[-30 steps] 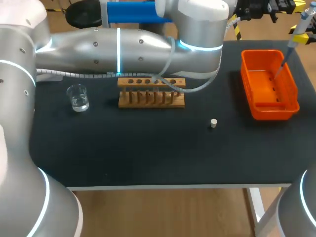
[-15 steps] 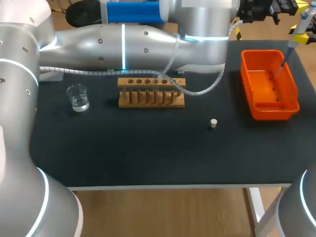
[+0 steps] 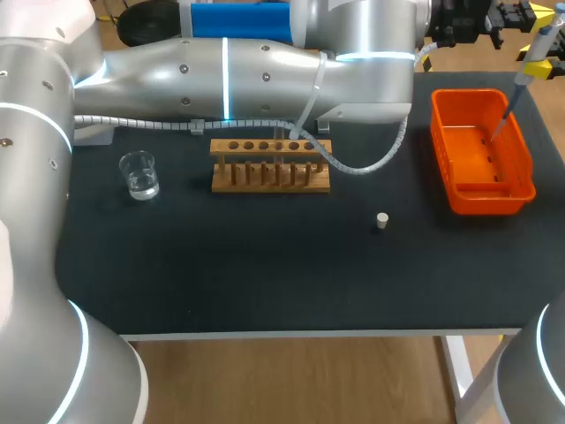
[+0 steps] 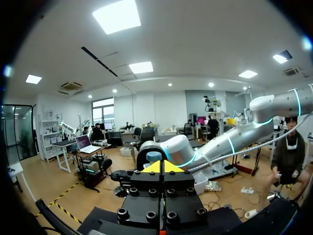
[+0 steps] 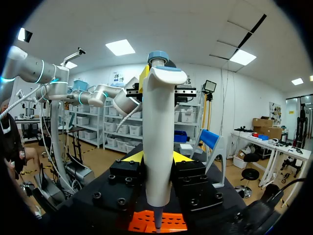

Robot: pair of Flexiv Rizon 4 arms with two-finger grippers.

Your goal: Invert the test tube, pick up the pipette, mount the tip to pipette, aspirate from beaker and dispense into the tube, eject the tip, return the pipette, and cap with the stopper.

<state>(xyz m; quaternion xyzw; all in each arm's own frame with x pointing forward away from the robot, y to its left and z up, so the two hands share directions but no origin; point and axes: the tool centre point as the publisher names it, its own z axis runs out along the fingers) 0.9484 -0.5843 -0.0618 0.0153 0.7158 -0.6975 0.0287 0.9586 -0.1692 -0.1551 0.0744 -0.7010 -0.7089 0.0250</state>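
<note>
My right gripper (image 5: 157, 157) is shut on a white pipette (image 5: 158, 147) with a blue top, held upright. In the head view that gripper (image 3: 538, 64) is at the far right corner and the pipette (image 3: 519, 84) slants down, its thin end over the orange bin (image 3: 521, 190). My left arm stretches across the back of the table; its gripper (image 3: 459, 21) is high at the far right, yellow tips (image 4: 161, 167) pressed together with nothing in them. A wooden tube rack (image 3: 271, 165) stands mid-table with a faint clear tube (image 3: 282, 147) in it. Left of it is a glass beaker (image 3: 139, 174). A small pale stopper (image 3: 381, 221) lies on the mat.
The orange bin (image 5: 159, 221) shows right under the pipette's end in the right wrist view. A grey cable (image 3: 362, 159) from my left arm sags over the rack's right end. The black mat (image 3: 265, 265) runs to the front edge.
My left arm has swung a little to the right along the back of the table, its cable shifting over the rack. The right arm and the pipette have stayed put.
</note>
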